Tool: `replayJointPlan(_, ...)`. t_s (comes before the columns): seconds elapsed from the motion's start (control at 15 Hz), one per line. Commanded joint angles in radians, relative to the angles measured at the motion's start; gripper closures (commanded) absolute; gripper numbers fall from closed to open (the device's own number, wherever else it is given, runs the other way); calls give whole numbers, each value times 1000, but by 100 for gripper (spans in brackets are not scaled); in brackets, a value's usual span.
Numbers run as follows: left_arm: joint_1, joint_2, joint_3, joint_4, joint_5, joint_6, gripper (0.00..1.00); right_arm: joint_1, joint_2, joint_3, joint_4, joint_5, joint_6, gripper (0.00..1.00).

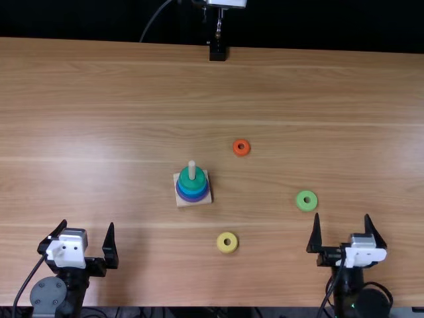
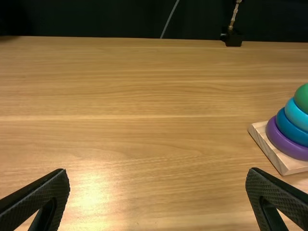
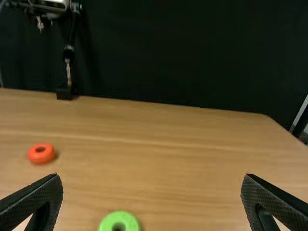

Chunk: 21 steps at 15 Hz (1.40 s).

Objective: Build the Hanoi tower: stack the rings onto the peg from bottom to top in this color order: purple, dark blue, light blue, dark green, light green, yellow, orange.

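Nearest, the black left gripper point(image 1: 88, 224) and right gripper point(image 1: 342, 216) flank the square wooden base point(image 1: 181, 201), both jaws wide open. Its peg point(image 1: 192, 170) carries the purple ring point(image 2: 277, 138), dark blue ring point(image 2: 289, 131), light blue ring point(image 2: 295, 115) and dark green ring point(image 2: 303, 98). To the right of the base lie the yellow ring point(image 1: 227, 248) in front, orange ring point(image 1: 246, 152) behind, light green ring point(image 1: 307, 207) outermost.

The top view looks steeply down and forward from above the near edge of the tabletop point(image 1: 119, 132). Each wrist view looks forward from low and close over the near side, the left sharing the stacked rings point(image 2: 288, 127) with the top view, the right sharing the orange ring point(image 3: 41, 153).
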Motion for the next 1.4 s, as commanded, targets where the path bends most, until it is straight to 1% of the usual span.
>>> replayJointPlan(0.0,9,-12,-103,-78,6,5,0,-7,-13,86,7,10,1,0)
replayJointPlan(0.13,9,-12,-103,-78,6,5,0,-4,-13,177,9,10,1,0)
replayJointPlan(0.2,9,-12,-103,-78,6,5,0,1,27,240,5,8,3,0)
replayJointPlan(0.4,9,-12,-103,-78,6,5,0,-1,401,445,3,10,6,0)
replayJointPlan(0.47,9,-12,-103,-78,6,5,0,-1,492,499,-15,8,6,0)
replayJointPlan(0.53,9,-12,-103,-78,6,5,0,-1,550,566,-96,8,6,0)
replayJointPlan(0.6,9,-12,-103,-78,6,5,0,-2,585,659,-217,10,10,0)
replayJointPlan(0.67,9,-12,-103,-78,6,5,0,-1,664,741,-335,10,30,0)
replayJointPlan(0.73,9,-12,-103,-78,6,5,0,4,794,824,-429,10,73,0)
replayJointPlan(0.8,9,-12,-103,-78,6,5,0,12,886,892,-494,8,130,0)
replayJointPlan(0.93,9,-12,-103,-78,6,5,0,38,1024,987,-606,5,273,0)
replayJointPlan(1.0,9,-12,-103,-78,6,5,0,58,1104,1005,-615,5,329,0)
replayJointPlan(1.07,9,-12,-103,-78,6,5,0,62,1161,1013,-615,5,349,0)
replayJointPlan(1.13,9,-12,-103,-78,6,5,0,61,1207,1013,-611,7,349,0)
replayJointPlan(1.2,9,-12,-103,-78,6,5,0,61,1250,1010,-613,8,340,0)
replayJointPlan(1.33,9,-12,-103,-78,6,5,0,59,1340,1010,-610,18,334,0)
